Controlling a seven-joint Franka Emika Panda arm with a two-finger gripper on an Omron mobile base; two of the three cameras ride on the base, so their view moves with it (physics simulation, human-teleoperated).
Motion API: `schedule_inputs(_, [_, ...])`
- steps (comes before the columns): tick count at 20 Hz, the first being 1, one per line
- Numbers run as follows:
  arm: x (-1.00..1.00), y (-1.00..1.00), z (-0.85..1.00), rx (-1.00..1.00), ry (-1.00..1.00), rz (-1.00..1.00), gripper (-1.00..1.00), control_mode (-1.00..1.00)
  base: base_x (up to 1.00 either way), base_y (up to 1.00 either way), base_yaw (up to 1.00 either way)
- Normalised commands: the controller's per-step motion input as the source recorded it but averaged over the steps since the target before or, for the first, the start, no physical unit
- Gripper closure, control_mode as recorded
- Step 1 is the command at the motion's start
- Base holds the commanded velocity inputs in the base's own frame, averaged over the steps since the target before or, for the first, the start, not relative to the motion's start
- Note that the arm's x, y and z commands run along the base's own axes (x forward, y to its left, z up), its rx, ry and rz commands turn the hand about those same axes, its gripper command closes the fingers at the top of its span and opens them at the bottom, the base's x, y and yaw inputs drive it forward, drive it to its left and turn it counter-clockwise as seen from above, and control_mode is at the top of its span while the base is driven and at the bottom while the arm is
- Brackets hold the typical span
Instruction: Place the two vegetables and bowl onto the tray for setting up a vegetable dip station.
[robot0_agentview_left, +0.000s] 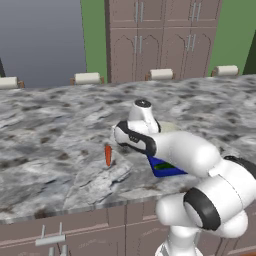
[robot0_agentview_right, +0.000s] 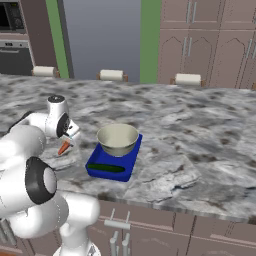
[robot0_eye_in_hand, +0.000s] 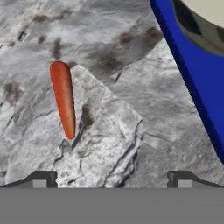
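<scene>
Lying on the grey marbled tabletop (robot0_eye_in_hand: 109, 144), bare and loose: the carrot (robot0_eye_in_hand: 64, 98), off to the left in the hand view and ahead of the claw (robot0_eye_in_hand: 111, 178), long axis running nearly straight away from the camera, blunt end far, pointed tip near. Not centred between the two finger tips (robot0_eye_in_hand: 40, 179), which stand wide apart with nothing held and nothing touched. Judged from this: a sideways shift toward the carrot needed before any descent, with little or no turn of the wrist to close across the slim body and not along it. Further right, the blue tray (robot0_eye_in_hand: 197, 83), its low rim running diagonally, well apart from the carrot. Seen from the right base view: tray (robot0_agentview_right: 131, 161) already carrying the cream bowl (robot0_agentview_right: 118, 139) at its far end and the dark green vegetable (robot0_agentview_right: 105, 168) at its near end, carrot (robot0_agentview_right: 63, 147) just beside the arm, left of the tray.
</scene>
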Motion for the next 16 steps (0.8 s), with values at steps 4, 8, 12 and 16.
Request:
schedule_inputs(4, [0.25,0.35,-0.04,-0.04,0.0,0.26,-1.0,-1.0,0.0,0.0,0.0])
schedule_inputs(8, [0.32,0.32,-0.11,-0.08,0.0,0.2,-1.0,-1.0,0.0,0.0,0.0])
schedule_inputs(12, [0.32,0.25,-0.18,-0.11,0.0,0.15,-1.0,-1.0,0.0,0.0,0.0])
schedule_inputs(16, [0.27,0.14,-0.24,-0.07,0.05,0.14,-1.0,-1.0,0.0,0.0,0.0])
